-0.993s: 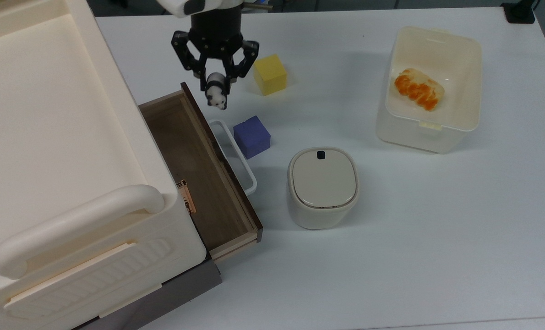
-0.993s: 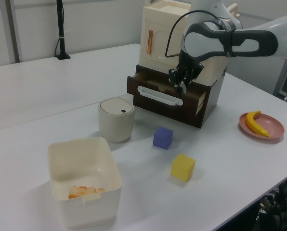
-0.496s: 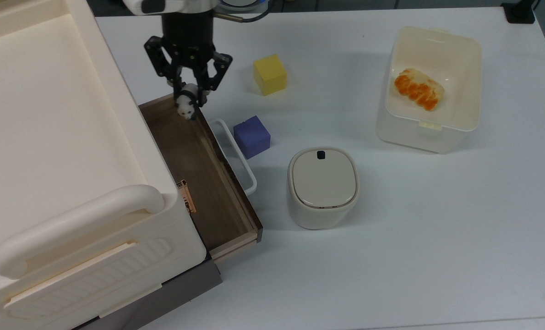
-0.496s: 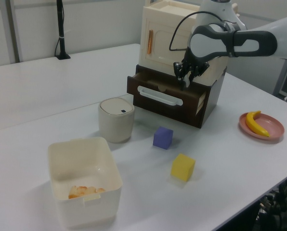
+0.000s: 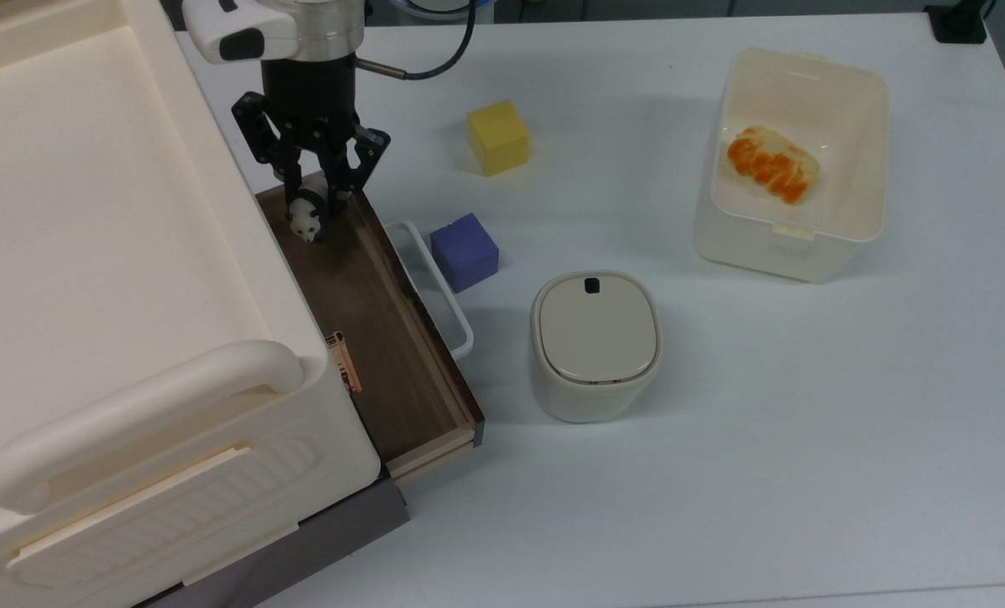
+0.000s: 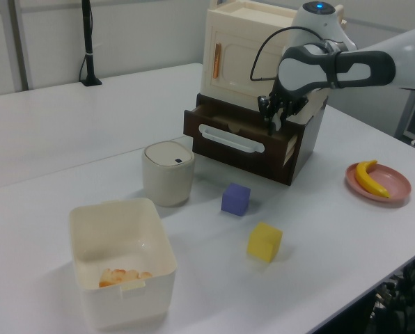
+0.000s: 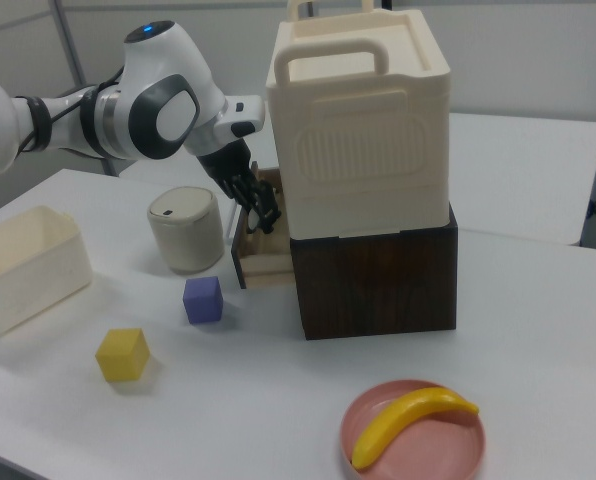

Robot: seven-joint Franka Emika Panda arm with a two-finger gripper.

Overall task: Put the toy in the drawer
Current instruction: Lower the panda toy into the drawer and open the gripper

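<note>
Hand [image 5: 315, 196] is gripping the toy [image 5: 306, 220] between closed fingers, hanging over the open drawer [image 5: 367, 321] in the top view's upper left. White worktop [image 5: 722, 405] is carrying a yellow cube [image 5: 497, 137], purple cube [image 5: 464, 251], lidded pot [image 5: 594, 342] and white tub [image 5: 794, 160]. A grey wall [image 6: 145, 31] is standing behind the worktop in the left view.

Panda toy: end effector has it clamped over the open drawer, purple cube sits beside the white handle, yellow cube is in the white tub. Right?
Not quite. The yellow cube sits on the bare table, not in the white tub, as the top view shows. The rest holds: the end effector has the panda toy clamped over the open drawer, and the purple cube sits beside the white handle.
</note>
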